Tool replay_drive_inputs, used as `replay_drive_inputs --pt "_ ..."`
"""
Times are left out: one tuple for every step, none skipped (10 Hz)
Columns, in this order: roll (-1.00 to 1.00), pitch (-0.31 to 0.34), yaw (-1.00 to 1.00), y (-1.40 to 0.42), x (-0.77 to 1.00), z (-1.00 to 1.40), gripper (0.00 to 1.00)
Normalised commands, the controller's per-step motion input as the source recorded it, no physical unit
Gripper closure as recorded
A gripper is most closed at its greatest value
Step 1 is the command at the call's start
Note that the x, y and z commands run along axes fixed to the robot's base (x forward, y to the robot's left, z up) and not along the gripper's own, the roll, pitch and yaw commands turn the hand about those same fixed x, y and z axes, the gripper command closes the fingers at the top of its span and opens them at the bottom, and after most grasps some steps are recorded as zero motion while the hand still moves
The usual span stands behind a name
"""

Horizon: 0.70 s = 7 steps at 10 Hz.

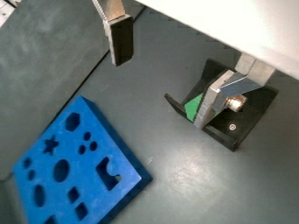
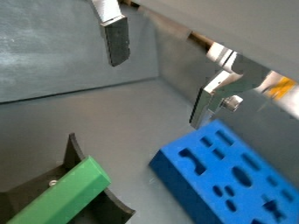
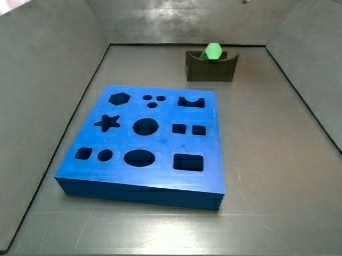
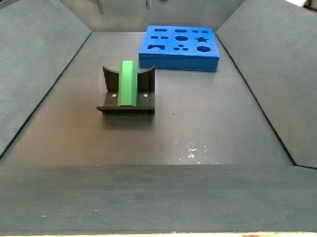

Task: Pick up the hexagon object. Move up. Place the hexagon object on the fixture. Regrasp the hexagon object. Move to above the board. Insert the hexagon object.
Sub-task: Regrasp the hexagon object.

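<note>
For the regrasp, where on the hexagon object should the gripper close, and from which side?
Grip the hexagon object at mid-length, across its long side faces, coming from above. It lies lengthwise in the fixture notch, top exposed. The gripper is open and empty, apart from it.

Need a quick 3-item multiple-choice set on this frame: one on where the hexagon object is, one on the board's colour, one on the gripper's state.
1. Where is the hexagon object?
A. In the fixture's notch
B. On the board
C. Between the fingers

2. What colour is the board?
A. Red
B. Blue
C. Yellow

3. The gripper is:
A. Shut on the hexagon object
B. Open, holding nothing
C. Shut on the fixture

Key: 1 A, it lies in the fixture. 2 B, blue in all views. 3 B, fingers apart above the floor, nothing between them.
</note>
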Motion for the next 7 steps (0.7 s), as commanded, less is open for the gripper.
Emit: replay_drive_inputs --pt "1.0 0.016 0.01 -0.04 -0.02 0.03 0.0" --pt "1.0 0.012 0.01 -0.02 -0.01 0.01 0.0" --pt "1.0 0.007 0.01 -0.05 -0.01 0.01 0.0" --pt "1.0 0.004 0.01 -0.04 -0.02 0.01 0.0" --pt "1.0 -0.001 0.01 -0.03 -0.02 0.01 0.0" --pt "1.0 -0.003 0.01 -0.03 -0.02 0.0 0.0" --pt "1.0 -0.003 0.01 -0.02 -0.02 0.0 0.0"
